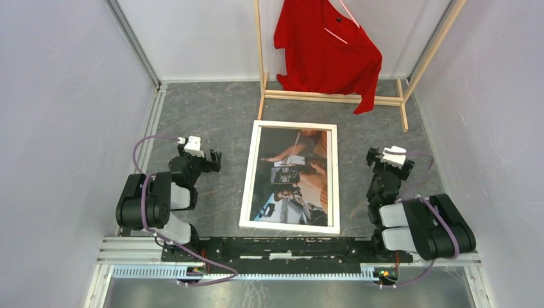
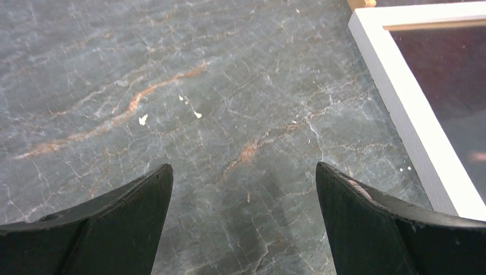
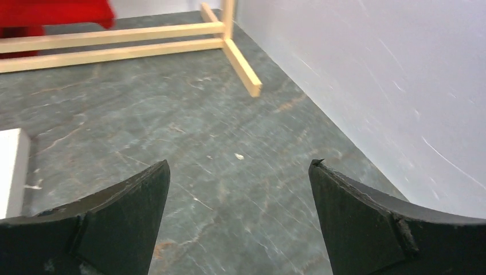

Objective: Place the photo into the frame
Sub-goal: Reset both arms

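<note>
Photo (image 1: pixel 296 176) lies flat mid-bench, inside the white border of the frame (image 1: pixel 289 226), picture side up, so by our read the task looks done or nearly so. We can't tell from above whether it's properly seated behind the pane or just resting in the opening. Left end effector (image 1: pixel 215 160): jaws spread wide, nothing between them, touching nothing; the wrist view (image 2: pixel 243 172) shows only bare bench (image 2: pixel 172 86) between the fingers. Right end effector (image 1: pixel 373 160): same, fully released and empty (image 3: pixel 239 166), pointing at bare bench toward the side wall. Outward from there, the frame sits between the two, to the right of the left end effector and to the left of the right one. Its long axis runs near-to-far from the arm bases, slightly skewed. In the left wrist view the frame's white edge (image 2: pixel 401 103) passes just beside the right finger, with the dark print (image 2: pixel 453 86) inside it. The right wrist view catches only a white sliver of frame (image 3: pixel 12 166) at its left margin. We judge both arms about equally near, each facing one long side and neither in contact. Past the frame's far end stands the wooden clothes rack (image 1: pixel 333 96) with the red shirt (image 1: pixel 327 51), well apart from both end effectors.
</note>
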You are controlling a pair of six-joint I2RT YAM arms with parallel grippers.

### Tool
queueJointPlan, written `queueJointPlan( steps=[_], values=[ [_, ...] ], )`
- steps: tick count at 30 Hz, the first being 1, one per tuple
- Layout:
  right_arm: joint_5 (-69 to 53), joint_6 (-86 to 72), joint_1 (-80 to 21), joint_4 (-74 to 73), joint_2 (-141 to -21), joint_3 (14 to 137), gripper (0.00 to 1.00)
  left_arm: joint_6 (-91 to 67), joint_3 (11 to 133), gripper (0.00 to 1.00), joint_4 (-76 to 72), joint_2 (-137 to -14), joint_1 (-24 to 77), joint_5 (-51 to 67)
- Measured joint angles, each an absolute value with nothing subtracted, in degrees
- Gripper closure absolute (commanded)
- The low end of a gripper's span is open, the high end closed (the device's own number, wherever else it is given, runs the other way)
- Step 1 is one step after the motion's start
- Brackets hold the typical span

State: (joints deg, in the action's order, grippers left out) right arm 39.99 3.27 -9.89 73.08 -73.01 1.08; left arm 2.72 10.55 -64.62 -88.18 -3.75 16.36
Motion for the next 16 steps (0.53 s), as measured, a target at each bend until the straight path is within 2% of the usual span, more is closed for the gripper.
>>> queueJointPlan(
  steps=[2, 4, 16],
  values=[
    [35.6, 5.9, -9.8, 79.1, -77.2, 1.1, 0.02, 2.6, 10.8, 0.0, -65.9, -88.3, -3.7, 16.3],
    [32.8, 7.0, -9.8, 78.9, -79.3, 1.1, 0.02, 2.6, 10.9, 0.0, -66.8, -88.2, -3.7, 16.4],
    [26.6, 8.9, -8.7, 78.3, -79.3, 0.9, 0.02, 2.6, 11.2, 0.0, -67.9, -88.3, -3.7, 16.3]
  ],
)
